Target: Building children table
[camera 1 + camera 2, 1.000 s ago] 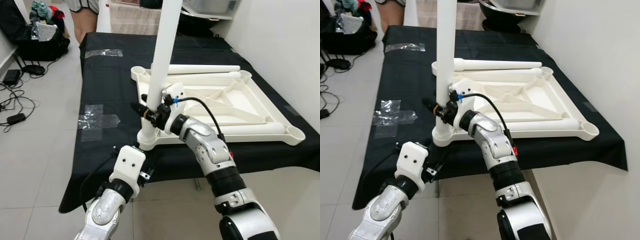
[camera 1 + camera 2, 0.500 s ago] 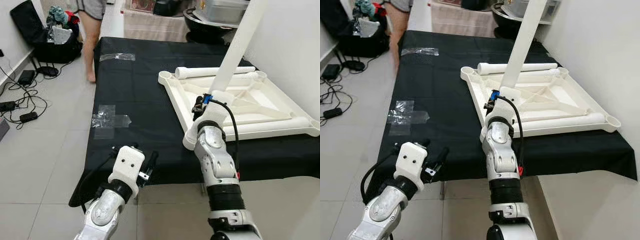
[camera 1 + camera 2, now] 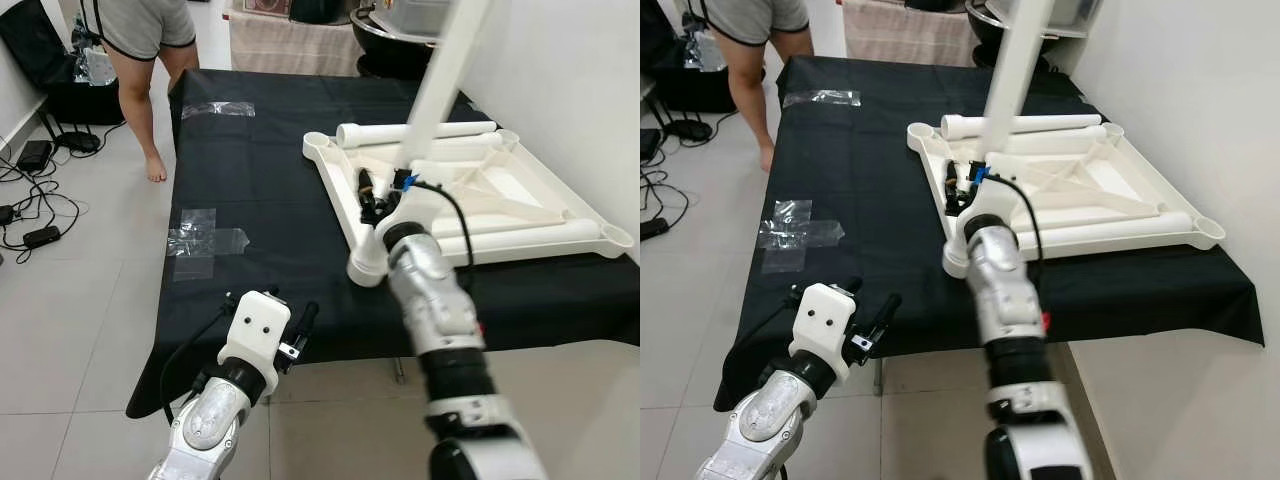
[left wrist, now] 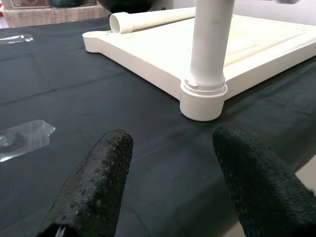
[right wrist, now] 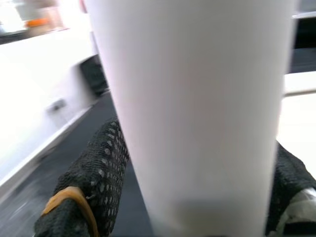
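Note:
An upside-down white tabletop (image 3: 520, 190) lies on the black-covered table (image 3: 260, 200). One white leg (image 3: 435, 85) stands in its near-left corner socket (image 3: 366, 266) and leans toward the right. My right gripper (image 3: 378, 192) is shut on this leg just above the socket; in the right wrist view the leg (image 5: 197, 113) sits between both fingers (image 5: 94, 173). A loose leg (image 3: 415, 132) lies along the far rim and another (image 3: 525, 234) along the near side. My left gripper (image 3: 298, 328) hovers open at the table's front edge, facing the socket (image 4: 202, 101).
A person (image 3: 140, 40) stands at the table's far left corner. Clear tape patches (image 3: 200, 240) stick to the cloth. Cables and bags (image 3: 40, 160) lie on the tiled floor to the left. A white wall (image 3: 580, 90) closes off the right side.
The camera has shifted. My right wrist has turned around the leg, its fingers now showing on the leg's left side. A person has moved at the far left. The left gripper has kept still.

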{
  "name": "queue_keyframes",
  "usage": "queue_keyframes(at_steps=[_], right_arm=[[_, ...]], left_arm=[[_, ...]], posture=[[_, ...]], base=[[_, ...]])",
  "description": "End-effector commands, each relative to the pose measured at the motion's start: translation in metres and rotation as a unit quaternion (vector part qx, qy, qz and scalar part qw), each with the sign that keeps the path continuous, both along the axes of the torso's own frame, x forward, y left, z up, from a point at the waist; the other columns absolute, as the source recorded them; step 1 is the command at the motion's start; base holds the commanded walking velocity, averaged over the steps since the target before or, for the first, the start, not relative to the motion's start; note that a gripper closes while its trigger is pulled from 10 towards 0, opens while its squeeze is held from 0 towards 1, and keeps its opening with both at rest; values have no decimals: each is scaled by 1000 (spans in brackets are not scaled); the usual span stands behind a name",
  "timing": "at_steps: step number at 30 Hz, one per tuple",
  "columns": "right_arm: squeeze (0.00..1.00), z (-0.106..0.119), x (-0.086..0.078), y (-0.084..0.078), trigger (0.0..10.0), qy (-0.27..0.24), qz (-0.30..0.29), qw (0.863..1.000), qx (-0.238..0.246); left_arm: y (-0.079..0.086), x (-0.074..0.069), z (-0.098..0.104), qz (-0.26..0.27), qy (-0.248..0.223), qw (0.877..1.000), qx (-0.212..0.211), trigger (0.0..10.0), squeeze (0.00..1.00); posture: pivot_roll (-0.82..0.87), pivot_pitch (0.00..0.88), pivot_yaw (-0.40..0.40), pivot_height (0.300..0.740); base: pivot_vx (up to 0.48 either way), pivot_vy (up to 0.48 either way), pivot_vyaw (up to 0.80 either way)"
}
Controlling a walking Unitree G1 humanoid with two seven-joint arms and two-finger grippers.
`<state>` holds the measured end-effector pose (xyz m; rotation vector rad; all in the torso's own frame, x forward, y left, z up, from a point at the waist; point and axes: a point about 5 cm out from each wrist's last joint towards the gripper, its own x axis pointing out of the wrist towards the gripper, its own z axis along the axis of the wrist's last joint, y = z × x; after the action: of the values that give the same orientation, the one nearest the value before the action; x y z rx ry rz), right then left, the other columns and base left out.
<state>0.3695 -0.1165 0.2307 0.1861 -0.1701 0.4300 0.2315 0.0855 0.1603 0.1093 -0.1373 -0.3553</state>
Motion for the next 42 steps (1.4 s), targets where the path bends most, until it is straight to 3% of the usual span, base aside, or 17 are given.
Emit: queue_keyframes(at_steps=[1,3,4,7,11,14,17,18,25,26,27,28,29,31,37,41,42], right_arm=[[0,-9,-3,12,10000,19,68,998,-5],[0,-17,-16,13,10000,20,186,981,-43],[0,-17,-16,13,10000,20,186,981,-43],[0,-25,-29,18,10000,23,316,945,-74],[0,-32,-34,19,10000,30,375,921,-97],[0,-31,-30,23,10000,24,377,920,-102],[0,-23,-17,31,10000,2,322,942,-96],[0,-22,-13,32,0,3,296,951,-87],[0,-17,1,28,0,2,192,979,-62],[0,-18,6,23,0,8,142,988,-59],[0,-22,12,13,0,25,43,997,-62],[0,-25,15,6,0,35,-27,997,-65],[0,-31,16,-6,0,54,-113,990,-64],[0,-38,12,-19,0,77,-208,973,-67],[0,-49,-5,-23,0,101,-321,940,-59],[0,-48,-9,-20,0,99,-339,934,-57],[0,-45,-8,-14,10000,98,-327,939,-42]], left_arm=[[-3,0,-3,-4,8,1000,-4,10000,0],[-3,-1,-2,-4,8,1000,-3,10000,0],[-3,-1,-2,-4,8,1000,-3,10000,0],[-3,-1,-2,-3,8,1000,-3,10000,0],[-4,-1,-3,-5,8,1000,-2,10000,0],[-3,-1,-3,-5,9,1000,-2,10000,0],[-3,-1,-3,-3,9,1000,-2,10000,0],[-3,-1,-3,-3,9,1000,-3,10000,0],[-3,-1,-3,-3,9,1000,-2,10000,0],[-3,-1,-3,-3,9,1000,-2,10000,0],[-3,-1,-3,-3,9,1000,-3,10000,0],[-3,-1,-3,-3,9,1000,-3,10000,0],[-3,-1,-4,-4,10,1000,-3,10000,0],[-3,-1,-4,-5,10,1000,-3,10000,0],[-3,-2,-5,-5,10,1000,-2,10000,0],[-3,-2,-5,-5,10,1000,-1,10000,0],[-3,-2,-5,-5,10,1000,-1,10000,0]], posture=[[62,158,-139,740],[69,162,-141,740],[69,162,-141,740],[72,162,-136,740],[77,162,-139,740],[74,162,-137,740],[75,163,-139,740],[76,164,-138,740],[77,164,-139,740],[74,163,-139,740],[71,161,-139,740],[71,161,-139,740],[69,159,-139,740],[71,155,-139,740],[72,149,-139,740],[73,146,-141,740],[73,146,-141,740]], base=[[0,0,0],[0,0,0],[0,0,0],[0,0,0],[0,0,0],[0,0,0],[0,0,0],[0,0,0],[0,0,0],[0,0,0],[0,0,0],[0,0,0],[0,0,0],[0,0,0],[0,0,0],[0,0,0],[0,0,0]])
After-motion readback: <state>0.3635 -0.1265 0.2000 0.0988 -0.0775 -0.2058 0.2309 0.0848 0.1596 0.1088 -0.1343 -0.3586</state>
